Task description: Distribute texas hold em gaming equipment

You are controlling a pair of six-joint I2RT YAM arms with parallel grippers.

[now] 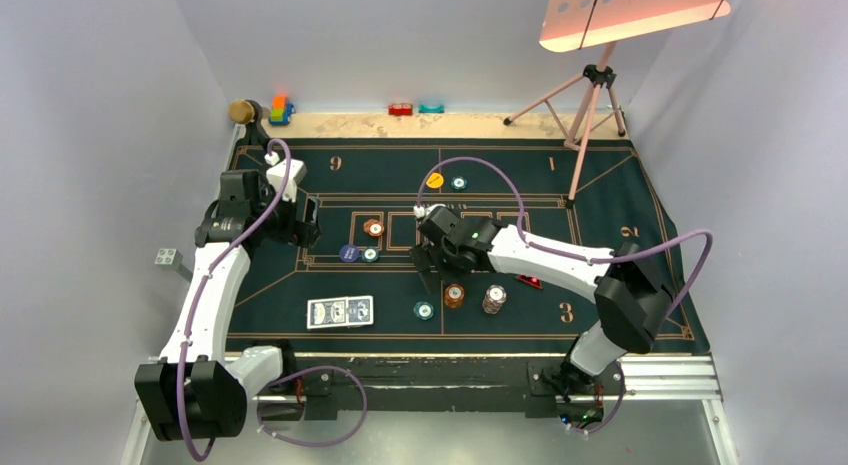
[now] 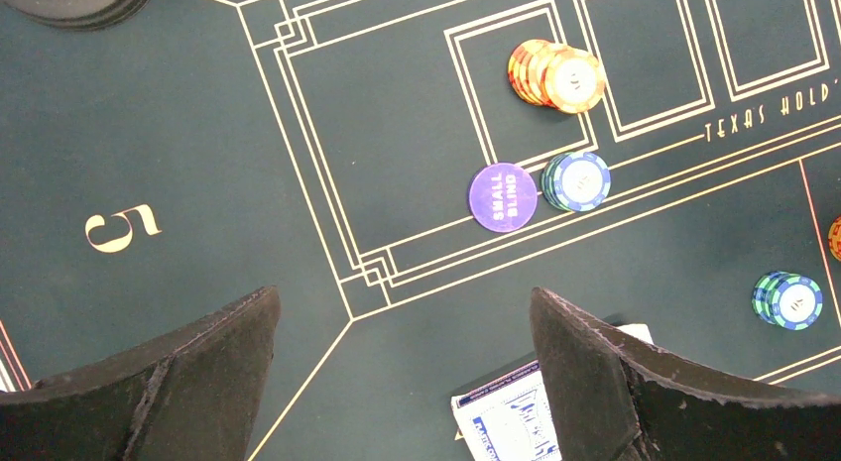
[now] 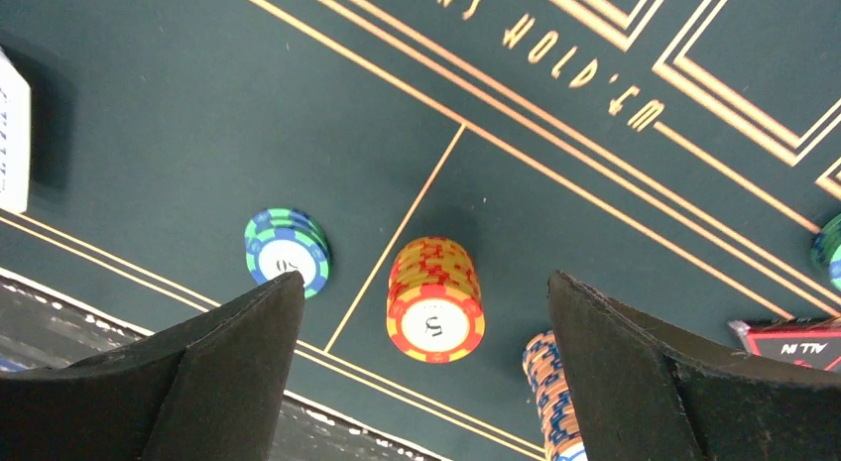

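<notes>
Orange chip stack | right claw wide open above it, holding nothing | left claw wide open, empty

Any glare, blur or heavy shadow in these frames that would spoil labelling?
Top external: the lamp panel is blown out pinkish-white, the mat evenly lit without glare. Left wrist: sharp, the SMALL BLIND button reads clearly; pincer fingers dark with little detail. Right wrist: sharp too, the orange stack crisp, a soft shadow beside the card.
</notes>
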